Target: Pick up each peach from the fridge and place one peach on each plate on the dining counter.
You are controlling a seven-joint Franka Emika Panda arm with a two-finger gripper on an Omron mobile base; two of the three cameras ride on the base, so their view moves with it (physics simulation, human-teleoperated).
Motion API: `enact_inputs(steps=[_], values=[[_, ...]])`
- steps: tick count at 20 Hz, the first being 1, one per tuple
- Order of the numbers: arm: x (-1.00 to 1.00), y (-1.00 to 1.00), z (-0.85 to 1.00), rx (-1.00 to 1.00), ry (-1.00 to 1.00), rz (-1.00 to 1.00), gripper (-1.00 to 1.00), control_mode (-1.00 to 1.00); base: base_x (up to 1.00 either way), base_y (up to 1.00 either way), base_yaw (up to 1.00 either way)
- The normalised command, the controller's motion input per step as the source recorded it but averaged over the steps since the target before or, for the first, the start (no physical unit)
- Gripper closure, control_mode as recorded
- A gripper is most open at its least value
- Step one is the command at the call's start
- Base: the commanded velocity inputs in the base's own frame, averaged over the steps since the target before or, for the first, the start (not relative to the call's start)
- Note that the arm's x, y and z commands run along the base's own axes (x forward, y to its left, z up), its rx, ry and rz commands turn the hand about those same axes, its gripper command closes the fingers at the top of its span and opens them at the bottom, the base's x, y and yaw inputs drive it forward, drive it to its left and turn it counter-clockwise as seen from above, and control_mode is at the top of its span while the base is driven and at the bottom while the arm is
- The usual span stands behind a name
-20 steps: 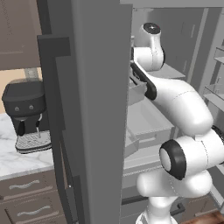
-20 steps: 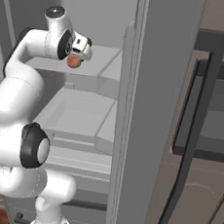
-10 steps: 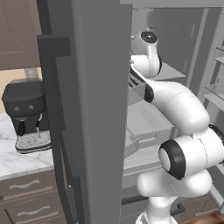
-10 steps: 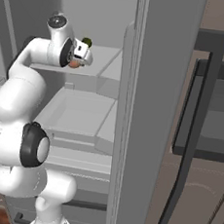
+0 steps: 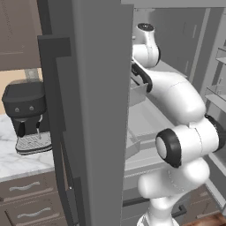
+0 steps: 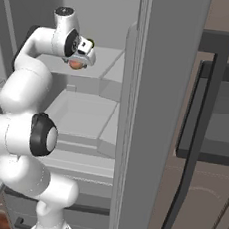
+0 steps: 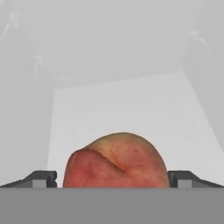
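A reddish-orange peach (image 7: 116,162) with a yellowish blush lies between my two dark fingertips, and my gripper (image 7: 113,180) is open around it. In the right base view the same peach (image 6: 75,65) rests just under my gripper (image 6: 78,61), on the fridge's upper pale shelf (image 6: 104,68). The fridge (image 6: 159,91) stands open, and my arm reaches in from the lower left. From the left base side, the grey fridge door (image 5: 97,110) hides the hand. No plate or dining counter is in sight.
A small dark green round item (image 6: 89,43) sits on the shelf right behind the hand. Pale drawers (image 6: 86,113) lie below. A black coffee machine (image 5: 26,114) stands on the marble worktop (image 5: 17,161). A dark handle bar (image 6: 208,96) is at the right.
The arm's upper joints have shifted and risen a little while the hand has turned slightly. The peach stays at about the same spot under the gripper.
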Motion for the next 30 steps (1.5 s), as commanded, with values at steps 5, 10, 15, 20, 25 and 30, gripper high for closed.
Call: enact_inputs(steps=[5,10,15,20,25,30], values=[[0.00,0.00,-0.52,0.00,0.04,0.00,-1.00,-1.00,0.00,0.00,0.00],[0.00,0.00,-0.04,0.00,0.00,0.00,-1.00,-1.00,0.00,0.00,0.00],[0.00,0.00,-0.01,0.00,0.00,0.00,1.00,-1.00,0.00,0.00,0.00],[-0.01,-0.02,0.00,0.00,-0.01,0.00,1.00,-1.00,0.00,0.00,0.00],[-0.85,-0.34,-0.01,0.03,-0.30,0.00,1.00,-1.00,0.00,0.00,0.00],[-1.00,-0.39,0.00,0.08,-0.35,0.00,1.00,-1.00,0.00,0.00,0.00]])
